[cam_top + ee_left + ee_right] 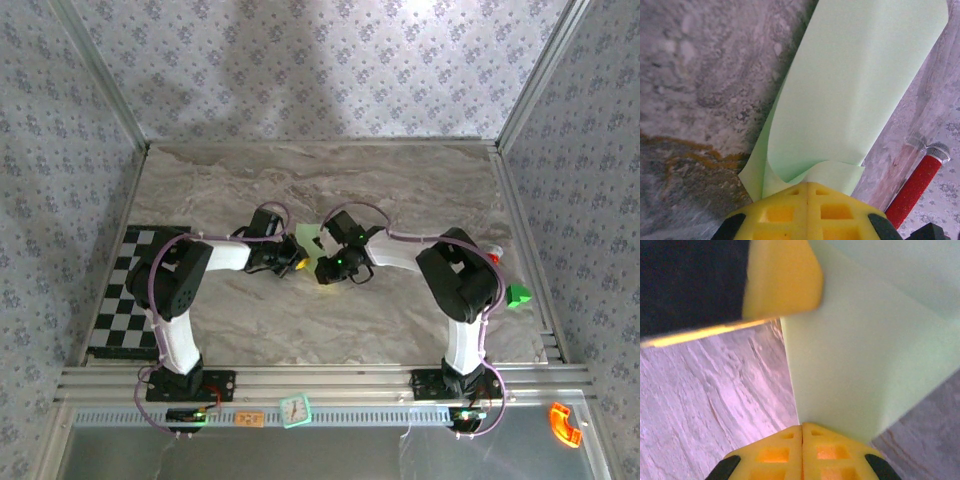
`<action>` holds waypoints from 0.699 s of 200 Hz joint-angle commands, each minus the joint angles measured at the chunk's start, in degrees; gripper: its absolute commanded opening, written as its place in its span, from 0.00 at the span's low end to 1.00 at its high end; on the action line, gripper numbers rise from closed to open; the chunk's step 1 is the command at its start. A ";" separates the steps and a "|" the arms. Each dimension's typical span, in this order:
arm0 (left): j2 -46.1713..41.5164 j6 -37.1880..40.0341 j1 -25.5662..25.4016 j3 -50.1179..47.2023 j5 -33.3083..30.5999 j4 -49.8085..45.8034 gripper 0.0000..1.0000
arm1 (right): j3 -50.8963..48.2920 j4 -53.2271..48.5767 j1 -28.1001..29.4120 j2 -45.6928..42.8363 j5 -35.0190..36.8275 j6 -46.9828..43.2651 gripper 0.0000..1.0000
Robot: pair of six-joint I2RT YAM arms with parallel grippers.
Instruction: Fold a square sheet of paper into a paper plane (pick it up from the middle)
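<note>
The left gripper [807, 185] is seen pressed fully together, and the square sheet of paper [855, 85] is pinched at its tips. From there the pale green sheet is spread straight ahead of the fingers. It is curled at the pinched end and lifted off the marbled table [695, 90]. A red rod with a grey tip [914, 187] is seen to the right of these fingers, beyond the sheet. The right gripper [802, 427] is likewise closed tight. The sheet's edge is taken in at the seam of its fingertips, and the paper is fanned out ahead and to the right. The left gripper's yellow tip is seen ahead of it, to the upper left, at the sheet's edge.
</note>
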 commanded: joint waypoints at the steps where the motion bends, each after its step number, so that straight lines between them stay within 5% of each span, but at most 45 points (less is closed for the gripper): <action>1: 4.77 1.14 0.75 -2.44 -6.30 -9.23 0.03 | -2.92 -8.21 -0.35 -1.97 -0.25 -1.68 0.08; 86: 3.99 1.16 0.67 -1.98 -5.88 -8.97 0.03 | -5.17 -2.03 -0.59 -9.04 0.79 2.65 0.09; 140: 3.87 1.29 0.25 -0.90 -5.22 -8.82 0.03 | -2.42 2.12 -0.39 -3.82 0.80 6.90 0.08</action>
